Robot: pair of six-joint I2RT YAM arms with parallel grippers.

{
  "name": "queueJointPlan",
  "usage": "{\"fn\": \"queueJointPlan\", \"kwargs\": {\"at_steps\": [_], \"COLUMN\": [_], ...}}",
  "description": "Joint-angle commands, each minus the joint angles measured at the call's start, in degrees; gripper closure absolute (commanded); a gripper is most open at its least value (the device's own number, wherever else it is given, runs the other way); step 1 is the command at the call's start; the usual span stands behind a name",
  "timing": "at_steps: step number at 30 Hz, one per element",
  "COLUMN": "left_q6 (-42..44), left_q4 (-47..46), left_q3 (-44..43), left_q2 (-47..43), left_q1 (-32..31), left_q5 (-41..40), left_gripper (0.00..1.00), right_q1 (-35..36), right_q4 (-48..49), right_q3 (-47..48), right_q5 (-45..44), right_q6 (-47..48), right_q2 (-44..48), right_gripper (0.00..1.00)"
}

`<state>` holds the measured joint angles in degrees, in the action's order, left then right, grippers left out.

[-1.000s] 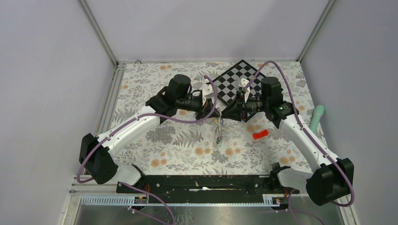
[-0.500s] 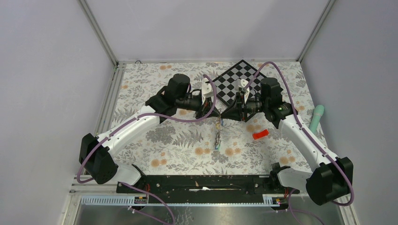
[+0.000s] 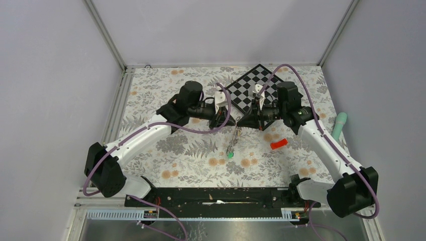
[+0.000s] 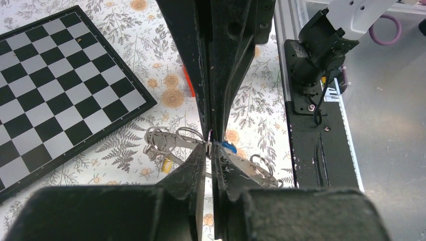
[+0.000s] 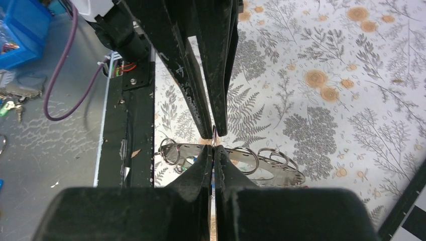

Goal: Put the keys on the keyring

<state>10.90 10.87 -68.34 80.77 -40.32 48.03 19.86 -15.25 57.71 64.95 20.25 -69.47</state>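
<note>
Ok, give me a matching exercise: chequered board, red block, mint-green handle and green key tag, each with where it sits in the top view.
1 chequered board
2 red block
3 mint-green handle
4 green key tag

A farthest right
B near end of the keys
C farthest back
D lying just right of the keys

Pairs: 1-C, 2-D, 3-A, 4-B

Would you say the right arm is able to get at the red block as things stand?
Probably yes for reach: the red block lies uncovered close beside that arm. But the right gripper is shut on the keyring, so it would have to let go first.
</note>
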Motion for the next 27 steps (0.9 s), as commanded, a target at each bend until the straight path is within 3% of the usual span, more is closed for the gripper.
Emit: {"fn": "queueJointPlan", "kwargs": {"at_steps": [1,6,11,17,22,27], "left_q6": [7.1,14.1,17.4,19.7,19.4,19.6], "left_q4": [-2.7,-1.8,0.6,3.2,3.2,3.1], "left_q3": [2.6,2.8,0.6,-1.1,-2.5,-3.9], "left_q2": [-1.6,-1.3,-1.3,-1.1,0.9,2.8], "left_q1": [0.6,0.6,0.6,0.6,0.5,0.2], "left_q5": [1.1,0.0,0.8,3.9,7.3,7.8], "left_gripper": [0.85,0.60,0.51,0.50,0.58,0.61], "right_q1": [1.7,4.6,6.6,8.1,8.7,8.8], "right_q4": [-13.2,-20.4,-24.2,-27.3,-27.2,-26.8], "right_q3": [8.6,12.1,13.6,15.7,15.9,15.7], "right_q5": [-6.9,-12.7,-18.2,-22.1,-22.7,-22.1], "right_q6": [9.0,11.8,14.2,15.8,16.0,15.9], "right_q2": [-0.5,-1.9,-2.5,-3.8,-4.2,-4.1], "right_gripper": [1.00,1.00,1.00,1.00,1.00,1.00]}}
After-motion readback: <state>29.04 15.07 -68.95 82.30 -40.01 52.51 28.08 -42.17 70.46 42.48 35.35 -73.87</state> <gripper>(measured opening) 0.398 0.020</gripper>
